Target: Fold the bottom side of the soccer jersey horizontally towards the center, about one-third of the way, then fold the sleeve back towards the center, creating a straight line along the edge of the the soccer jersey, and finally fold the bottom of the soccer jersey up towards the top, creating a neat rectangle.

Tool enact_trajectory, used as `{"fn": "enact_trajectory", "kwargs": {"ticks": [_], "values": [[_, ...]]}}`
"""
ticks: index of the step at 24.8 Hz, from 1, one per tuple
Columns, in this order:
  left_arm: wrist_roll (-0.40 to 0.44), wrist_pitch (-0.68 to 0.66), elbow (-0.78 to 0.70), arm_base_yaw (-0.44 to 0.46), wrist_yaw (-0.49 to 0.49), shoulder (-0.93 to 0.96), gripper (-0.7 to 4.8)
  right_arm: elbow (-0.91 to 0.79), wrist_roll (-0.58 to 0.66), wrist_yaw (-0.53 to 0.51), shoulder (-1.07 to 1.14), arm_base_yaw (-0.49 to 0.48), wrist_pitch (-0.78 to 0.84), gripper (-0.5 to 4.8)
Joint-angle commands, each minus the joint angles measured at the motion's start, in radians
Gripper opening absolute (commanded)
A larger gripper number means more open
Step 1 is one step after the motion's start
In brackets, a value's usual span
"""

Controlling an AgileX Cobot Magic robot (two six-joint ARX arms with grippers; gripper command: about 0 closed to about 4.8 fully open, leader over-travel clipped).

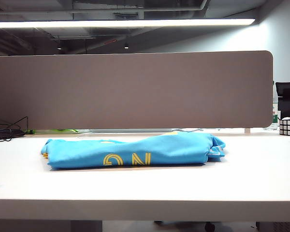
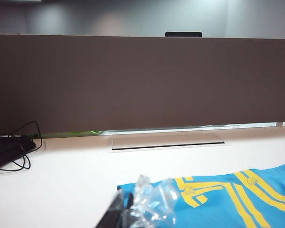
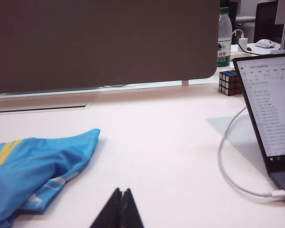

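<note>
Folded soccer jersey (image 1: 135,151) lies center-frame, lettering partly hidden; left gripper (image 2: 126,211) and right gripper (image 3: 121,202), both cut off, closed, the left on clear plastic, the right empty.

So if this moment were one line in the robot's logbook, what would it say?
soccer jersey: folded on table | left gripper: shut, beside jersey, holding clear plastic | right gripper: shut, beside jersey, empty

The soccer jersey (image 1: 135,151) lies folded into a long, low bundle across the middle of the counter (image 1: 145,188), its length running left to right. It is sky-blue, with large yellow letters showing on the near face and yellow stripes on its top. The right end bunches into a rounded, layered fold with a pale trim at the edge. The left end tapers flat, a little yellow showing there.
</note>
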Motion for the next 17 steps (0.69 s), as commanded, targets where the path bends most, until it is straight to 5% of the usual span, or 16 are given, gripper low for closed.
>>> {"fn": "enact_trajectory", "kwargs": {"ticks": [1, 17], "values": [[0.001, 0.006, 0.006, 0.001, 0.005, 0.000, -0.05, -0.006, -0.004, 0.003, -0.002, -0.001, 0.052, -0.01], [0.001, 0.006, 0.006, 0.001, 0.005, 0.000, -0.05, -0.006, -0.004, 0.002, -0.002, 0.000, 0.048, -0.01]]}}
